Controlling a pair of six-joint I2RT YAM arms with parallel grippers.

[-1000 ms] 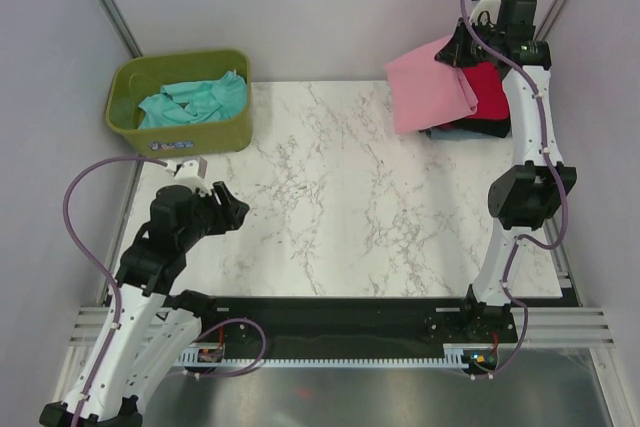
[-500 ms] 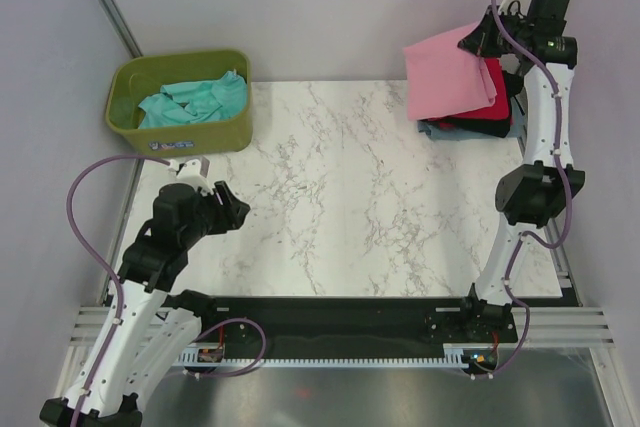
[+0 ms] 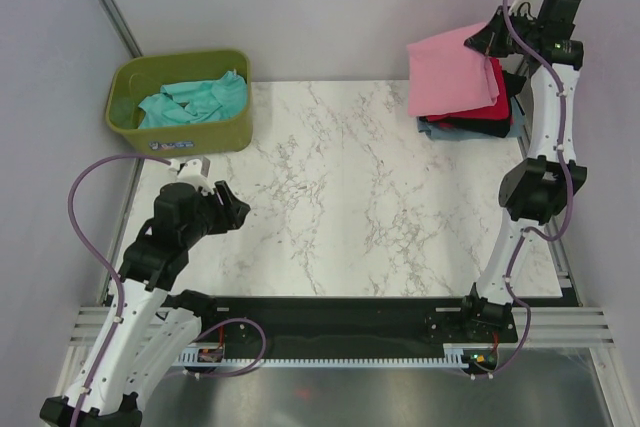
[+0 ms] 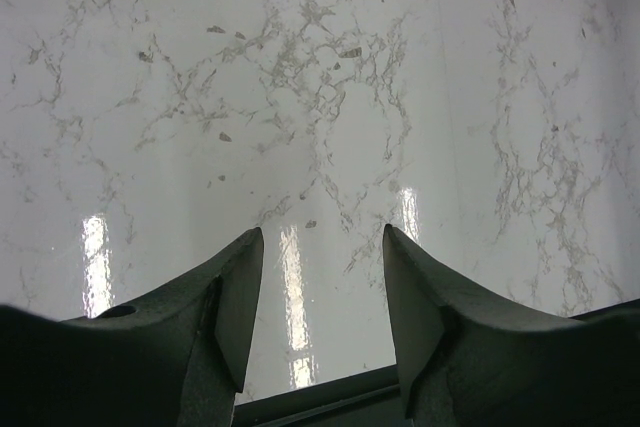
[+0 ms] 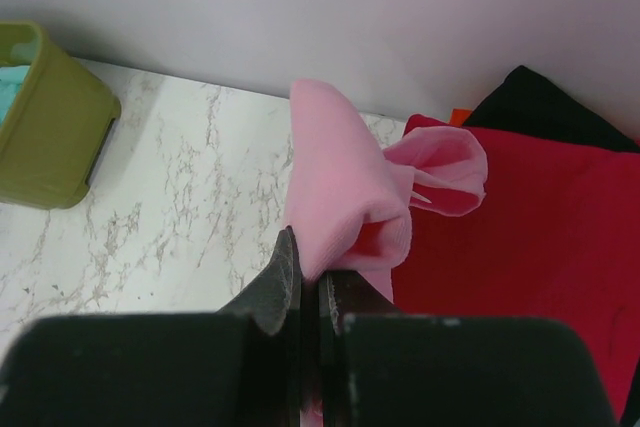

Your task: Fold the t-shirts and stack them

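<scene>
One folded pink cotton t-shirt is pinched by the right gripper over three stacked ones, a red t-shirt, a black t-shirt and a grey-blue t-shirt, at the white marble table's far right corner. One teal t-shirt is contained in the single olive-green plastic tub. The left gripper is held parted, empty.

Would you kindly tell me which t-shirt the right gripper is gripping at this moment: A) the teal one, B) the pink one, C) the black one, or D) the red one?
B: in the right wrist view the right gripper is pinched shut on a fold of the pink t-shirt, held above the red t-shirt.
</scene>
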